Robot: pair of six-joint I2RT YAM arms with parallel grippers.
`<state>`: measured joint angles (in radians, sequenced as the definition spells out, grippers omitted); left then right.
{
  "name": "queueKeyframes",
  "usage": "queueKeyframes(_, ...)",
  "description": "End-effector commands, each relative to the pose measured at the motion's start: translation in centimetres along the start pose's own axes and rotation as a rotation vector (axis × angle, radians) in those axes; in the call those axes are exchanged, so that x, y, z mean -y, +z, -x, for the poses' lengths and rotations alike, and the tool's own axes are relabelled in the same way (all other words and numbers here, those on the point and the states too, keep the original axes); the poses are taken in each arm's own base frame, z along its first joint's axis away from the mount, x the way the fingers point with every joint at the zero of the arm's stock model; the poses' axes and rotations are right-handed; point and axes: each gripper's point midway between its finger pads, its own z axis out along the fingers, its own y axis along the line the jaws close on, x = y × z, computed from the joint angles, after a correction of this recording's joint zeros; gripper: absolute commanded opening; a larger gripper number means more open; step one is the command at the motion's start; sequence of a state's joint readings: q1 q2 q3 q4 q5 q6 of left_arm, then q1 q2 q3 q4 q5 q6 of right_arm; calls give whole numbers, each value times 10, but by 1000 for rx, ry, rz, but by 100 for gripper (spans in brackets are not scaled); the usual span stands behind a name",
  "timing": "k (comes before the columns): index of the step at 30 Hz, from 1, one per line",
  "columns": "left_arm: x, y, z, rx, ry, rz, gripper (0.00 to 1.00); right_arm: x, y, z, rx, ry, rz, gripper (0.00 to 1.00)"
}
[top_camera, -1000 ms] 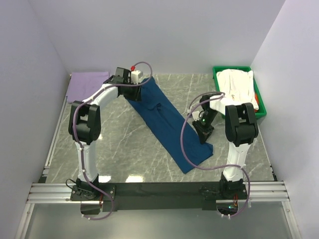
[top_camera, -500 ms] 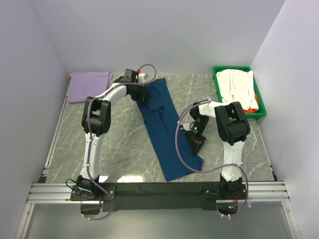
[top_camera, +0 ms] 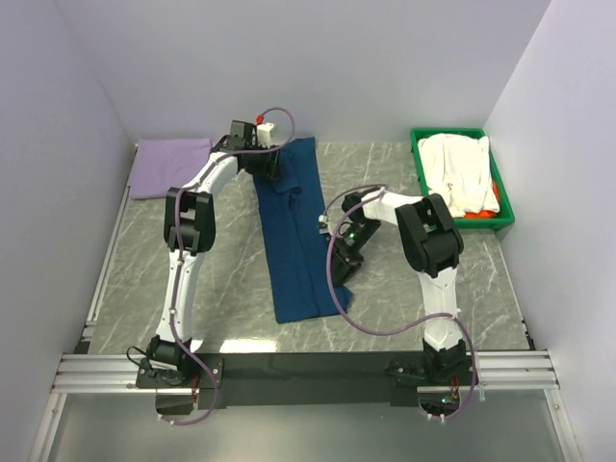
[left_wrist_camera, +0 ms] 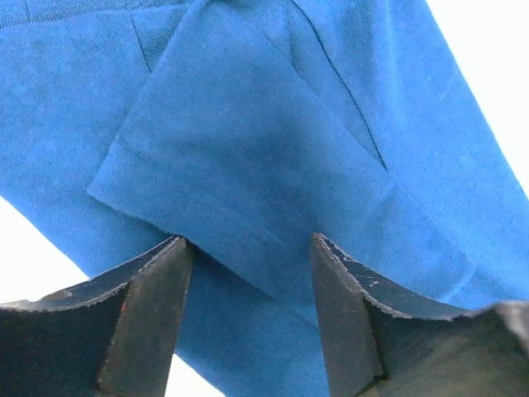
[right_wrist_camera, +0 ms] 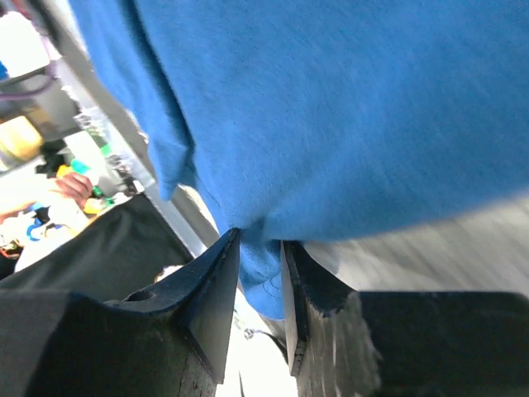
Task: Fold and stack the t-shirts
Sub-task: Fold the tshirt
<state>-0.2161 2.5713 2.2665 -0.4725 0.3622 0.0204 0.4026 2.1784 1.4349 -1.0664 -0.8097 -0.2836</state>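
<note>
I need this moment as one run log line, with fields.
left gripper: open above navy t-shirt | right gripper: pinching its edge | shirt: long strip, stacking not yet done

Plain pale walls (top_camera: 337, 67) box in a grey marbled counter (top_camera: 221, 279) on three sides. A metal rail (top_camera: 106, 371) runs along its near edge.

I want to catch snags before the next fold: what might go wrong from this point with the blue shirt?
1. The right hand has an edge of the navy t-shirt between its close-set fingers. If it pulls away, it may drag the folded strip askew.
2. The left hand stands open over a loose flap at the far end. If it closes there, it could catch only one layer and undo the fold.
</note>
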Motion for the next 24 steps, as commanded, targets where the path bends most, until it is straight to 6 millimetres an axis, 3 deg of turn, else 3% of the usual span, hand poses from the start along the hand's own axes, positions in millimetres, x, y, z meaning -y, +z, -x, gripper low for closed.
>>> queueKeyframes(1, 10, -58, 72, 171, 140, 8, 66, -13, 21, 12, 35, -33, 64, 35)
queueKeyframes(2, 11, -63, 64, 165, 132, -5, 69, -19, 16, 10, 53, -61, 48, 35)
queueKeyframes(3, 17, -76, 70, 194, 134, -17, 70, -14, 18, -1, 49, -60, 16, 37)
queueKeyframes(4, 34, -116, 98, 277, 163, -40, 72, -15, 15, -4, 60, -69, 2, 38)
queueKeyframes(5, 34, -120, 84, 291, 160, -50, 74, -24, 5, -7, 88, -98, -14, 40)
queueKeyframes(6, 41, -137, 88, 322, 157, -62, 76, -23, 4, -18, 81, -91, -26, 42)
queueKeyframes(7, 57, -177, 106, 395, 187, -74, 77, -24, 1, -26, 75, -99, -38, 43)
queueKeyframes(8, 63, -180, 83, 364, 172, -110, 78, -30, -6, -32, 88, -127, -57, 45)
queueKeyframes(9, 70, -193, 77, 362, 188, -128, 78, -29, -6, -47, 57, -132, -61, 55)
queueKeyframes(10, 87, -228, 82, 404, 228, -142, 78, -27, -9, -54, 46, -147, -90, 56)
queueKeyframes(11, 94, -229, 50, 355, 227, -186, 78, -33, -16, -59, 58, -182, -106, 56)
queueKeyframes(12, 101, -239, 33, 333, 268, -202, 78, -33, -19, -67, 51, -214, -122, 56)
queueKeyframes(13, 117, -271, 30, 373, 327, -210, 78, -29, -24, -69, 64, -246, -170, 56)
queueKeyframes(14, 122, -268, -11, 308, 325, -241, 77, -36, -38, -68, 129, -319, -217, 56)
queueKeyframes(15, 131, -276, -35, 279, 372, -280, 76, -32, -43, -64, 180, -391, -273, 55)
queueKeyframes(16, 144, -298, -47, 297, 419, -291, 76, -26, -54, -60, 227, -443, -354, 55)
queueKeyframes(17, 146, -295, -85, 247, 490, -315, 75, -32, -68, -61, 318, -530, -413, 56)
queueKeyframes(19, 162, -317, -124, 222, 594, -344, 74, -38, -87, -42, 440, -726, -522, 59)
queueKeyframes(20, 167, -314, -155, 186, 627, -367, 73, -40, -91, -45, 469, -806, -587, 61)
queueKeyframes(22, 180, -329, -177, 215, 777, -385, 72, -46, -91, -36, 496, -967, -654, 63)
queueKeyframes(23, 189, -325, -202, 195, 844, -434, 71, -47, -78, -42, 476, -1030, -671, 63)
queueKeyframes(24, 195, -324, -214, 194, 877, -454, 70, -52, -75, -36, 492, -1104, -687, 63)
